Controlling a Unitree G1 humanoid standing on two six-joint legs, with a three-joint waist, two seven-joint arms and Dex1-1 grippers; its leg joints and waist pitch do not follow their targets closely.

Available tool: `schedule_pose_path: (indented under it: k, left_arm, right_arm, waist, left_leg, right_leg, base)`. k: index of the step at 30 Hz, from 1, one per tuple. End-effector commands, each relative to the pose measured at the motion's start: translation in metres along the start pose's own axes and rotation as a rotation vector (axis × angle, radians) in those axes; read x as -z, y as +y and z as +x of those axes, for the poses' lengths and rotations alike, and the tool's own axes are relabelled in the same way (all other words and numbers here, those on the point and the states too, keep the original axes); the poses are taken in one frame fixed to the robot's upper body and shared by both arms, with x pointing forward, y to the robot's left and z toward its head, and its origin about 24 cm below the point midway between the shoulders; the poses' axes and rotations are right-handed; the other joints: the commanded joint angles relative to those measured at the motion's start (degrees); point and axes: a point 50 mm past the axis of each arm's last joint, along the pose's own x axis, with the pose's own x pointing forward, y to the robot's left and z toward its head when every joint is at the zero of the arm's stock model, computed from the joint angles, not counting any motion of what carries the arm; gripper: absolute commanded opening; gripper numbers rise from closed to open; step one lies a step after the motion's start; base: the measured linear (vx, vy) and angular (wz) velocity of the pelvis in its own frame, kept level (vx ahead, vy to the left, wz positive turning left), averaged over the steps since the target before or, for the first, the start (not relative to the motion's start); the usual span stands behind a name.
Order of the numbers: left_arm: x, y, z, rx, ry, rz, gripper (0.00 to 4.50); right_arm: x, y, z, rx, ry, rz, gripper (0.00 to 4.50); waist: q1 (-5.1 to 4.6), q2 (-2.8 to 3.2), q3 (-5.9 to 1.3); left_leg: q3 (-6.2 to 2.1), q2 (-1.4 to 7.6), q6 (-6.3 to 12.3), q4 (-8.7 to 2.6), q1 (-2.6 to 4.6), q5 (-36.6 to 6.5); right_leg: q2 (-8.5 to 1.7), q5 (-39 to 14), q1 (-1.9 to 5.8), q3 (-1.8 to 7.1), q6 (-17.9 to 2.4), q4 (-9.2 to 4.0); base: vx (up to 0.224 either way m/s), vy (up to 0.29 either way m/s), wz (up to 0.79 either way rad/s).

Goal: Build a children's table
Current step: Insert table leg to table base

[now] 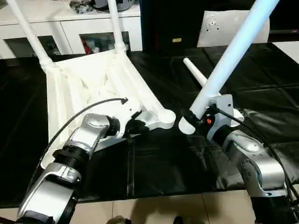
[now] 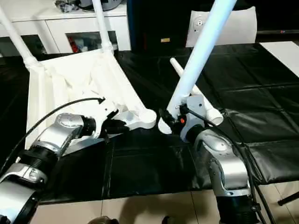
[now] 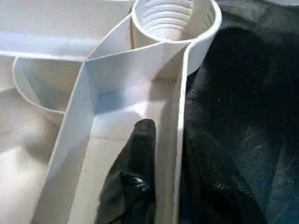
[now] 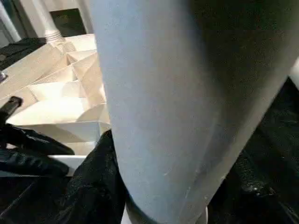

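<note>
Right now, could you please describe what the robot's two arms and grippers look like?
Both forearms are rounded silver metallic shells joined by black ribbed collars. The left gripper and right gripper each have two black fingers. A thin black cable arcs over the left forearm; another runs along the right wrist, where a small red-orange mark sits on a light grey housing.

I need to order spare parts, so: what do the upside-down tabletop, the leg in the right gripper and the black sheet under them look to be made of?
Tabletop: looks like moulded white plastic, matt, with thin ribs and a threaded round socket. Leg in the right gripper: smooth white tube, probably plastic; slight sheen. Black sheet: flexible plastic film or coated fabric, glossy and creased.
</note>
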Motion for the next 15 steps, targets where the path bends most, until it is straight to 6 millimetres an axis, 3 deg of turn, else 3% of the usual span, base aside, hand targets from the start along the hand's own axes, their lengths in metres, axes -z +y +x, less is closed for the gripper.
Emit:
schedule_pose_path:
  k: [1,4,8,11,15]
  left_arm:
    - [0.003,0.005,-0.007,-0.019,0.027,0.017,0.46]
    - [0.002,0.004,-0.010,0.011,0.015,0.034,0.25]
    - [0.000,-0.001,-0.012,0.084,-0.022,0.096,0.02]
    - [0.004,-0.014,-0.017,0.221,-0.024,0.163,0.00]
    - [0.008,-0.019,-0.019,0.259,-0.006,0.199,0.00]
  right_arm:
    - [-0.007,0.003,0.004,-0.024,-0.015,-0.017,1.88]
    - [-0.011,0.006,0.008,-0.070,-0.011,-0.023,1.88]
    - [-0.019,0.014,0.014,-0.168,-0.019,-0.041,1.88]
    - [-0.025,0.018,0.021,-0.237,-0.021,-0.047,1.88]
    - [-0.025,0.019,0.025,-0.274,-0.008,-0.055,1.88]
  waist:
    - [0.37,-1.42,-4.60]
    - [0.37,-1.63,-4.58]
    - [0.31,-1.45,-4.70]
    - [0.53,-1.36,-4.92]
    - [1.24,-1.37,-4.96]
  left_leg:
    - [-0.52,1.77,4.22,-3.52,0.46,-9.3]
    - [-0.50,1.71,4.11,-3.50,0.52,-9.4]
    - [-0.58,1.88,4.38,-3.52,0.46,-8.7]
    - [-0.66,2.51,4.70,-3.62,0.48,-6.7]
    - [-0.40,2.68,4.55,-3.62,0.78,-6.5]
  right_leg:
    - [-4.72,-24.3,3.50,3.24,-2.9,-5.15]
    - [-4.72,-25.2,3.43,3.22,-2.5,-5.26]
    - [-4.72,-23.6,3.44,3.37,-2.7,-4.94]
    - [-4.79,-18.3,3.39,3.82,-5.0,-3.94]
    - [-4.93,-15.8,3.20,4.16,-7.2,-3.38]
  base:
    - [0.000,0.000,0.00]
    - [0.000,0.000,0.00]
    - [0.000,0.000,0.00]
    - [0.000,0.000,0.00]
    - [0.000,0.000,0.00]
